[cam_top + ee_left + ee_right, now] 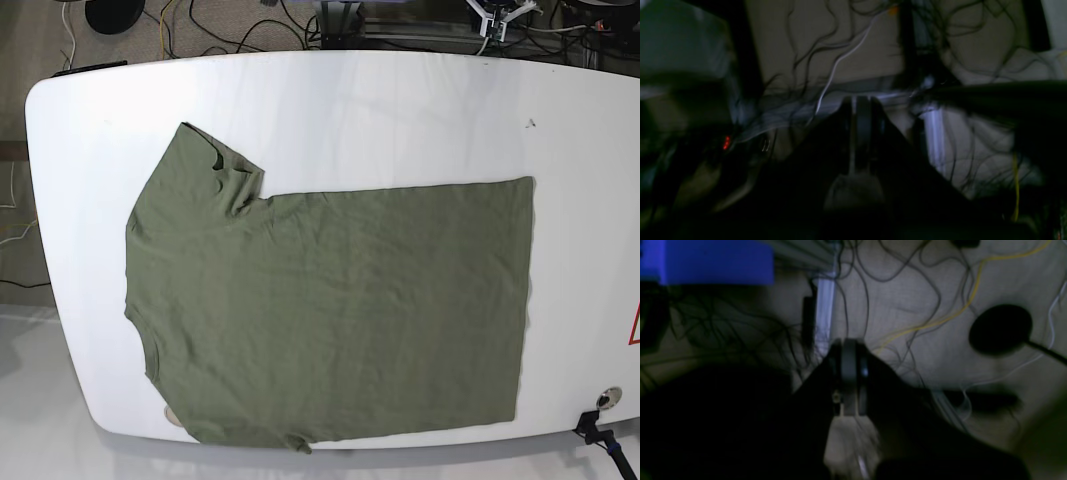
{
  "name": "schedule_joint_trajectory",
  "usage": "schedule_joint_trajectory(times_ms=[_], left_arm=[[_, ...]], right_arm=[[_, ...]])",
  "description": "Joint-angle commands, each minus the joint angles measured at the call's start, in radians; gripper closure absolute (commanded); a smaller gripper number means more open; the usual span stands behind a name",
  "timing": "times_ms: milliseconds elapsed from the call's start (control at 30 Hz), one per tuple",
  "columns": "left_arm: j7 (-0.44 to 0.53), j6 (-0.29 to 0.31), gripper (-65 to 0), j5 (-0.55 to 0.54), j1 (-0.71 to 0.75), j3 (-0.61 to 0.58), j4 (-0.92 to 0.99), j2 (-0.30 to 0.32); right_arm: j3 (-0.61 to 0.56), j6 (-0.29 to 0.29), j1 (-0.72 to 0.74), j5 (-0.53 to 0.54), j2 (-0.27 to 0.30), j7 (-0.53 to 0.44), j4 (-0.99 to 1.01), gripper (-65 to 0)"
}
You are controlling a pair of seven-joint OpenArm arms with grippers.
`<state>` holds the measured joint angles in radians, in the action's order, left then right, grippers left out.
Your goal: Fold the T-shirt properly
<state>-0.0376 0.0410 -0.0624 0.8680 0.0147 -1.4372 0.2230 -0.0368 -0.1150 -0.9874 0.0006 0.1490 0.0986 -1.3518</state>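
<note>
- Pointing off the table toward the floor, the left gripper (862,110) shows in its own wrist view with both dark fingers (863,133) pressed flat together, nothing between them.
- Past those closed tips lies a pale floor strewn with thin black cables (813,60), one white cable (843,56) and a yellow one (1016,186) low on the right; the view is dim and smeared.
- A small red light (726,142) glows on dark equipment at the left of that view.
- The right gripper (849,353) looks the same in its wrist view: fingers (848,373) shut against each other, holding nothing.
- Beyond it are more tangled cables (873,273), a yellow wire (950,316) curving across, a round black base (1000,328) with a stem, a pale metal bar (824,306) and a blue block (713,261) in the top left corner.
- Only the left gripper appears in the base view, past the table's far edge toward the right.
- The T-shirt (340,310) lies flat on the white table (380,110), olive-green and lightly creased, covering the middle and near part of the top.
- Its hem runs straight along the right side, short of the table's right edge; the collar end sits toward the left edge.
- One sleeve (205,160) juts toward the far left corner, slightly rumpled where it joins the body.
- The shirt's near edge reaches the table's near edge, at the near left corner touching or just overhanging it.
- Bare white tabletop runs along the far edge.
</note>
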Motion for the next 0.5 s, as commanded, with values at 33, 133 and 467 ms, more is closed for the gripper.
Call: schedule_joint_trajectory(times_ms=[33,133,467], left_arm=[[0.065,0.034,0.0,-0.019,0.055,0.057,-0.166,0.017],[0.064,0.054,0.0,-0.028,0.091,0.112,-0.299,0.018],[0.031,0.071,-1.1,-0.023,0.099,0.155,-0.442,0.039]], right_arm=[[0.050,0.002,-0.077,0.010,0.008,-0.057,-0.185,0.0],[0.120,0.004,-0.119,0.011,0.009,-0.047,-0.317,0.0],[0.153,0.012,-0.098,0.001,0.015,-0.056,-0.528,0.0]])
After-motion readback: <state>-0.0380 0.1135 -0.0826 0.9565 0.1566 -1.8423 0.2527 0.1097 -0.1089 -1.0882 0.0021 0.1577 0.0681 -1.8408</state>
